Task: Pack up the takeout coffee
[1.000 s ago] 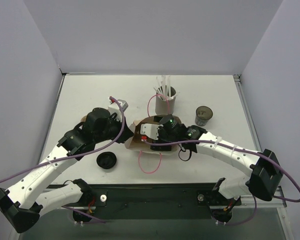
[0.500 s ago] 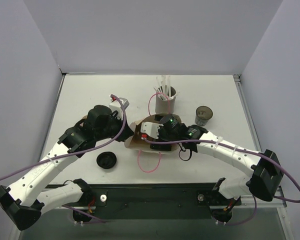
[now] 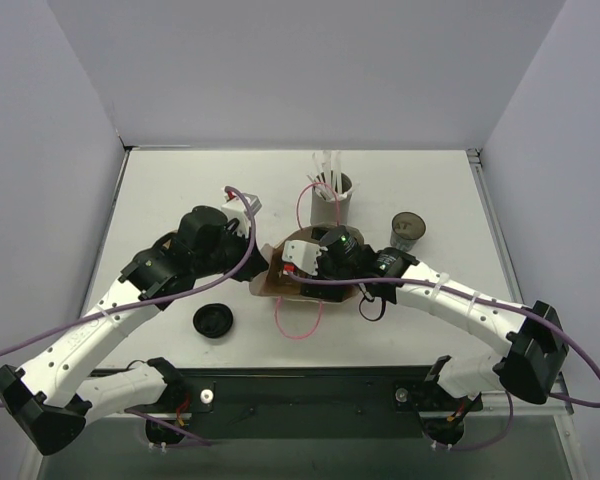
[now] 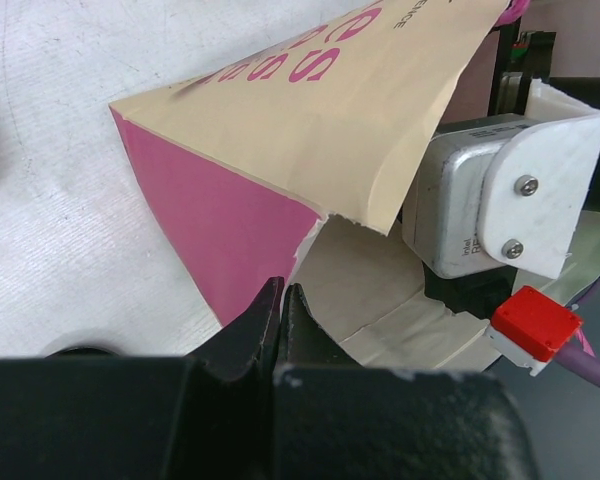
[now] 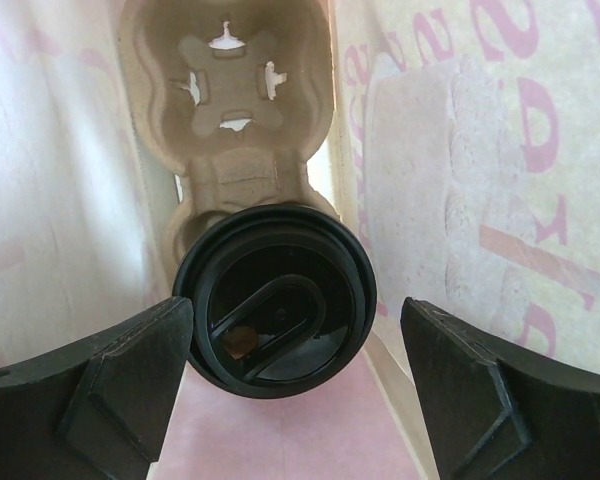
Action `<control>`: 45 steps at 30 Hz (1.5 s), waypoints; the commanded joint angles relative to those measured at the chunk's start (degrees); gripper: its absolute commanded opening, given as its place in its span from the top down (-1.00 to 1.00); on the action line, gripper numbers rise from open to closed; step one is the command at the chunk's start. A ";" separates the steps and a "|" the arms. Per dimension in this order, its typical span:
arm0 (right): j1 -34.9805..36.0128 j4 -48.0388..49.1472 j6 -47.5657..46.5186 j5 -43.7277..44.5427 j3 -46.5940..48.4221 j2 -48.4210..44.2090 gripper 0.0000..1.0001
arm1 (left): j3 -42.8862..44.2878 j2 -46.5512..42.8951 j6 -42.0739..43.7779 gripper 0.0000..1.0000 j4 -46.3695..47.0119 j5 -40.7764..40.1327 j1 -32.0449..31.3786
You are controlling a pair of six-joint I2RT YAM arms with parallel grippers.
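A short dark takeout cup stands open on the table, right of the bag. The pink-printed paper bag lies at the centre with its mouth open. My left gripper is shut on the bag's torn edge. My right gripper is open inside the bag. Its fingers stand either side of a black-lidded cup that sits in a cardboard carrier. In the top view the bag hides that cup and the right fingers.
A grey straw holder with white straws stands just behind the bag. A loose flat black lid lies near the left front. The bag's pink handle loops toward the front edge. The bag walls close in on the right gripper.
My left gripper has stayed in place while holding the bag's edge, and the mouth looks about the same. The right gripper has stayed inside the bag.
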 commanded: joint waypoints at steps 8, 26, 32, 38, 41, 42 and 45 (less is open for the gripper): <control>0.50 -0.84 3.55 2.85 4.34 -3.80 -0.60 | 5.29 2.28 0.66 1.00 -4.57 -0.06 -0.12; 0.41 -5.14 13.91 3.64 16.20 -4.60 -0.43 | 16.80 8.26 2.33 0.08 -7.99 -5.33 -0.03; -0.20 -6.99 16.99 2.33 19.54 -3.19 -0.43 | 20.67 10.02 1.01 -0.02 -7.73 -6.04 0.32; -0.47 -7.35 18.49 3.55 22.79 -1.70 -0.40 | 25.33 11.43 1.54 -0.03 -9.04 -10.25 0.50; -0.90 -6.73 19.45 4.25 26.38 -0.56 -0.36 | 28.48 12.13 2.41 -0.04 -10.80 -12.98 0.68; -1.08 -5.86 19.89 4.52 27.36 -0.29 -0.37 | 29.28 12.04 2.42 -0.04 -11.42 -15.25 0.76; -2.65 -2.97 21.83 1.99 30.00 0.06 -0.33 | 30.52 11.25 1.80 -0.11 -12.57 -17.99 1.37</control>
